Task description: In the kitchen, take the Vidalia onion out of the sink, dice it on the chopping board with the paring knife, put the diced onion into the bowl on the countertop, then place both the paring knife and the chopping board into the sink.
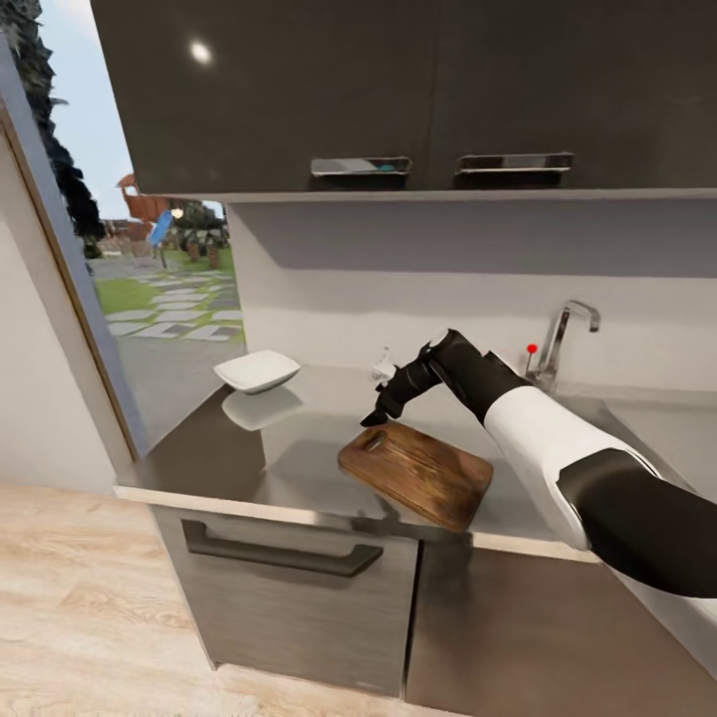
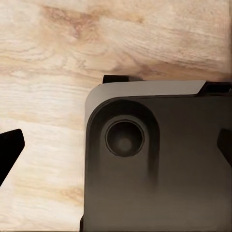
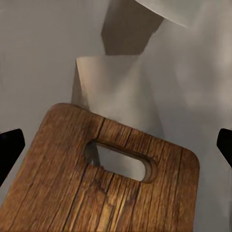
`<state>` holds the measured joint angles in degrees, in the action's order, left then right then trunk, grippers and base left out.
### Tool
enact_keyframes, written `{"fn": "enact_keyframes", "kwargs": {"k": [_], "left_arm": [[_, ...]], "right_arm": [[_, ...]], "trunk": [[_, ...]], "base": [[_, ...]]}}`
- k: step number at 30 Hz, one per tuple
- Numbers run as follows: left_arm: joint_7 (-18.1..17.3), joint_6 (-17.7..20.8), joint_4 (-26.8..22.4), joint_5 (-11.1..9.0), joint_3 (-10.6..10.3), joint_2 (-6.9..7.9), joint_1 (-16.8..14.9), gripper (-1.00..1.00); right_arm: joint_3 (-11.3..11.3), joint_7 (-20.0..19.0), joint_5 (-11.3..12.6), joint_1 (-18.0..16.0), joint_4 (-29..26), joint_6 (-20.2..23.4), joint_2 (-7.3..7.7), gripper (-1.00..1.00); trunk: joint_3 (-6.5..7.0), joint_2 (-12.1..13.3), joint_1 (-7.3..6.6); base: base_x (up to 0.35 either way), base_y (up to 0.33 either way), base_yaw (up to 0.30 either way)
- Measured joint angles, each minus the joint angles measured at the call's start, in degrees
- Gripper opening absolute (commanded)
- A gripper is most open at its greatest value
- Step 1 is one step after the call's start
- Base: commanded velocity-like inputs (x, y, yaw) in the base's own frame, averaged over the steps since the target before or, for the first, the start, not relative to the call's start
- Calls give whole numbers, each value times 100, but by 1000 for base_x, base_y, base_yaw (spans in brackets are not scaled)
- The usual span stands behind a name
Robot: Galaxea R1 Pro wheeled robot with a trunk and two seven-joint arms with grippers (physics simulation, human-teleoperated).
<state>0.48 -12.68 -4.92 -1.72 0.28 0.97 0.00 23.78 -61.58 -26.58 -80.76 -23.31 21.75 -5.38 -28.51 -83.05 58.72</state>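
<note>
Nearest the head camera, at the lower right of the frame, my right arm (image 1: 558, 458) runs up and left across the countertop (image 1: 229, 448). Its gripper (image 1: 383, 406) hangs over the handle end of the chopping board (image 1: 418, 473), which lies mid-frame near the counter's front edge. From here I cannot tell how far the fingers are spread. The bowl (image 1: 257, 370) sits on the counter at centre left, apart from the board. The tap (image 1: 568, 334) with its red knob stands at centre right, and the sink's flat steel wing (image 1: 657, 423) stretches beside it. I see no onion on the board and no diced heap in the bowl, and a small pale object just behind the gripper is too blurred to name.

Left wrist view: the fingertips (image 2: 10, 147) sit at the two side edges, spread wide with nothing between them. Below are pale wood floor (image 2: 48, 58) and a dark grey part of the robot's base (image 2: 159, 159).

Right wrist view: the board's oval handle slot (image 3: 121, 159) lies centre frame. The black fingertips (image 3: 9, 150) stand at the far side edges, fully apart and holding nothing.

I judge the step in hand to be picking up the board, possibly for the sink, though I cannot confirm that dicing is done. The next move calls for lowering the gripper until its fingers straddle the handle end, then closing firmly.
</note>
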Motion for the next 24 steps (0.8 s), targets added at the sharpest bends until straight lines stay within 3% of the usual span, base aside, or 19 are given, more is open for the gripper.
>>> {"fn": "enact_keyframes", "kwargs": {"k": [11, 17, 24], "left_arm": [[0, -2, 61, -2, 0, -2, 0, 100], [0, 1, 66, -3, 0, 0, 0, 100], [0, 4, 73, -3, 9, 0, 0, 100]], "right_arm": [[92, -21, -85, 4, 11, -6, -106, 100], [464, -29, -89, 10, 21, -68, -172, 100], [538, -72, -93, 9, 25, -193, -131, 100]], "trunk": [[-77, 0, 1], [-121, 0, 1], [-173, 0, 0]], "base": [[24, -86, 198], [0, -4, 195], [71, -188, 193]]}}
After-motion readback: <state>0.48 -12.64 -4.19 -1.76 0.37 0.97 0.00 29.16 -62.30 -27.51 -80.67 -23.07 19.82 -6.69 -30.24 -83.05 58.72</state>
